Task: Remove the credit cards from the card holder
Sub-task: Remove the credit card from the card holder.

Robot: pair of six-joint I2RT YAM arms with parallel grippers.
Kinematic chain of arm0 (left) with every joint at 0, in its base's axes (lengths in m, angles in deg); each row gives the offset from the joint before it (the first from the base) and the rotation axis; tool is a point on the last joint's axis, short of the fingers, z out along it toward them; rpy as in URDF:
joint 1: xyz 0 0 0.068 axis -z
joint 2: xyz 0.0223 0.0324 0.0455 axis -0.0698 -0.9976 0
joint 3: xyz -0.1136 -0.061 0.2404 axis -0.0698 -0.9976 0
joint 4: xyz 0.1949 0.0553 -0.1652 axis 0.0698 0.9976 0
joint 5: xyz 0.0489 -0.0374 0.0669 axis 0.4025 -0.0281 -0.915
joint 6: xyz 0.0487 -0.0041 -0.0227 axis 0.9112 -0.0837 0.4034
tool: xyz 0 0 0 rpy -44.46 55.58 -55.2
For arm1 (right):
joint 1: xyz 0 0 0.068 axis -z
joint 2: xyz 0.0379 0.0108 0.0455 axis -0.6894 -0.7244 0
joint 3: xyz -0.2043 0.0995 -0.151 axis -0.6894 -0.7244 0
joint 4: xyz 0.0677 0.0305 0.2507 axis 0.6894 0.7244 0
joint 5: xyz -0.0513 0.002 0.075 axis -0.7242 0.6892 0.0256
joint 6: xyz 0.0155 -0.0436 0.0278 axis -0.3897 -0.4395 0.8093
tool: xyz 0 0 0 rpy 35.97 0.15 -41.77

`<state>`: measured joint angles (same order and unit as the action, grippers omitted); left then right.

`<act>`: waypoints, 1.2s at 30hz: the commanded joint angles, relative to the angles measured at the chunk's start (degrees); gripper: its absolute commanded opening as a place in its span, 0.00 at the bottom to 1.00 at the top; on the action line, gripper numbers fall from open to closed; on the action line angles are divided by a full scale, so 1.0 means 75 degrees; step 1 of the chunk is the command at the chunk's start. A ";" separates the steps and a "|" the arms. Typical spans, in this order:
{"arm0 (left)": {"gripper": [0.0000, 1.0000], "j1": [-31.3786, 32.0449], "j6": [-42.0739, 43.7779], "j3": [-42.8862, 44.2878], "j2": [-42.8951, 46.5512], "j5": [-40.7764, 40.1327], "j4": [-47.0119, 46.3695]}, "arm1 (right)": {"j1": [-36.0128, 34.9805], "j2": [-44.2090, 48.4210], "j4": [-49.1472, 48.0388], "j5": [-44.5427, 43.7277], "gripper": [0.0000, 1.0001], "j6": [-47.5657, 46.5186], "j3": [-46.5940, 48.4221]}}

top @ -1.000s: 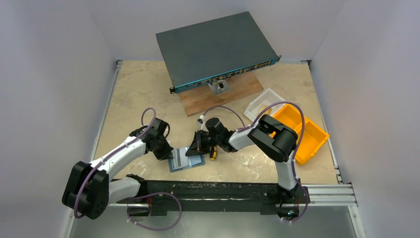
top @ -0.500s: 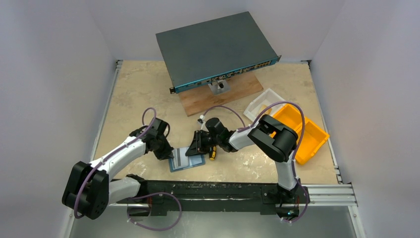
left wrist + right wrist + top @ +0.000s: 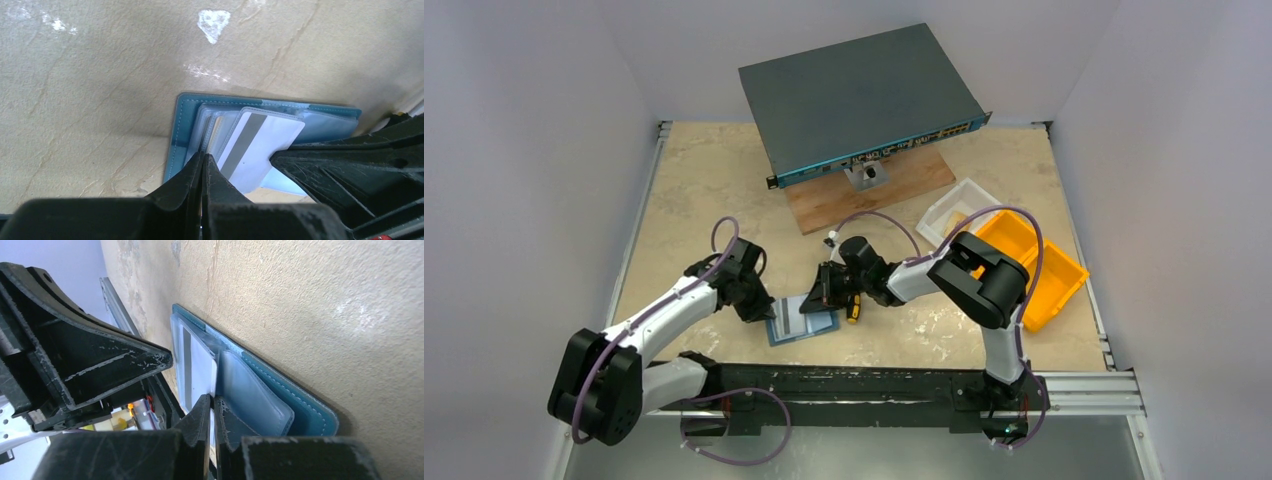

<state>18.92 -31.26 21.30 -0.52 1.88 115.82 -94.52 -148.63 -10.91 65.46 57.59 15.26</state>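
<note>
- Card holder [image 3: 801,322], a small flat teal-blue folding wallet with a paler blue slotted inside: lies spread open on the mottled beige tabletop [image 3: 694,200], near the front edge and between the two grippers.
- White credit card with a grey magnetic stripe [image 3: 265,145]: sits partway out of a clear sleeve, angled against the other sleeves, with one end tucked inside the holder.
- Left gripper [image 3: 202,162]: jaws closed tight, tips down at the left edge of the clear sleeves. Reads as pinning the holder in place. Any grip on a sleeve edge not determinable.
- Right gripper [image 3: 212,405]: jaws closed, tips meeting at the free edge of the white card. Card edge either nipped or merely touched, not resolvable from the right wrist view.
- Done so far, as judged: holder open and held steady, first card started on its way out. No card seen fully clear of the holder in any view, so early in the task.
- Left to do, as judged: draw the white card free, set it down on the tabletop, then empty any other occupied sleeves. Count of further cards not readable, the sleeves being cloudy and overlapping.
</note>
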 commanded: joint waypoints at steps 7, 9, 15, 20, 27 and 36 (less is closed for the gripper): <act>0.12 0.0102 0.0665 0.0484 0.0603 0.0693 -0.0289 | 0.0008 0.0431 0.0742 -0.0614 0.00 -0.0512 0.0215; 0.12 0.0128 0.0702 0.0470 0.0389 0.0817 -0.0437 | -0.0006 0.0415 0.0761 -0.0624 0.00 -0.0519 0.0241; 0.00 0.0144 0.0561 0.0086 -0.0306 0.1055 -0.1143 | -0.0055 0.0399 0.0884 -0.0677 0.00 -0.0576 0.0309; 0.00 0.0144 0.0195 -0.0048 -0.0444 0.0338 -0.0660 | -0.0052 0.0499 0.1059 -0.0770 0.00 -0.0699 0.0265; 0.00 0.0143 -0.0097 -0.0140 -0.0115 -0.0365 -0.0118 | -0.0055 0.0531 0.1110 -0.0756 0.00 -0.0741 0.0228; 0.00 0.0138 -0.0062 -0.0208 -0.0629 -0.0278 -0.0356 | -0.0044 0.0652 0.1214 -0.0795 0.00 -0.0774 0.0212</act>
<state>19.81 -31.48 21.13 -2.53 2.91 112.00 -94.67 -146.12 -4.16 61.90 53.64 16.44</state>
